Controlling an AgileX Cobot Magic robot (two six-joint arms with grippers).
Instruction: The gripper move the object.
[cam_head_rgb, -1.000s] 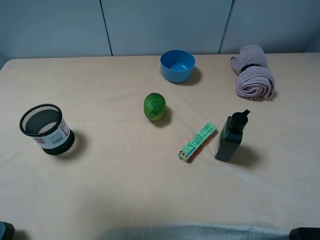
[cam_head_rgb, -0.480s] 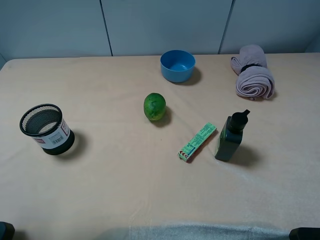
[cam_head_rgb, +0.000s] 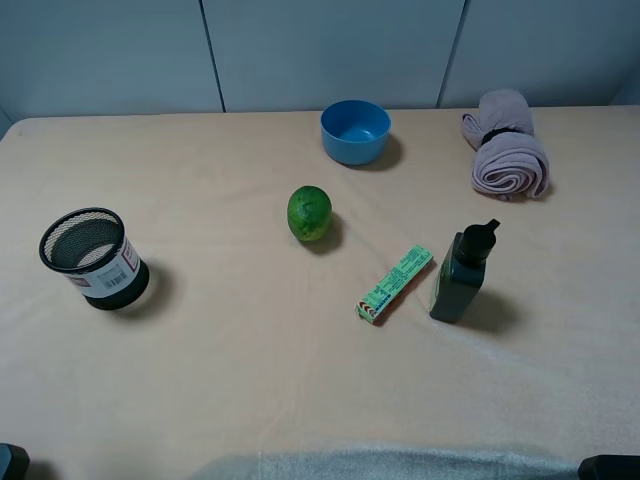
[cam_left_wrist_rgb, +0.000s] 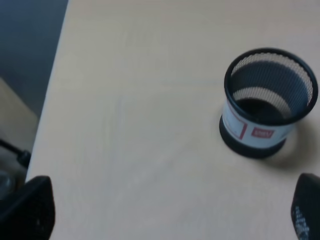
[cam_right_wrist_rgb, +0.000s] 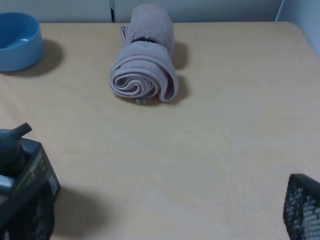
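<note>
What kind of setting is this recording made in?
Probably a lab tabletop staged for manipulation trials: a beige cloth-covered table before plain grey wall panels, with unrelated household items spaced apart, such as a black mesh pen cup, a round green fruit and a rolled pink towel.

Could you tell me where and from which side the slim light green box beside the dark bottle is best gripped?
Probably from straight above, closing across the narrow width at the middle of the slim light green rectangular box. It lies flat on the table, diagonal, long sides exposed. The dark green pump bottle stands close beside its far end, so mid-length looks clearer.
</note>
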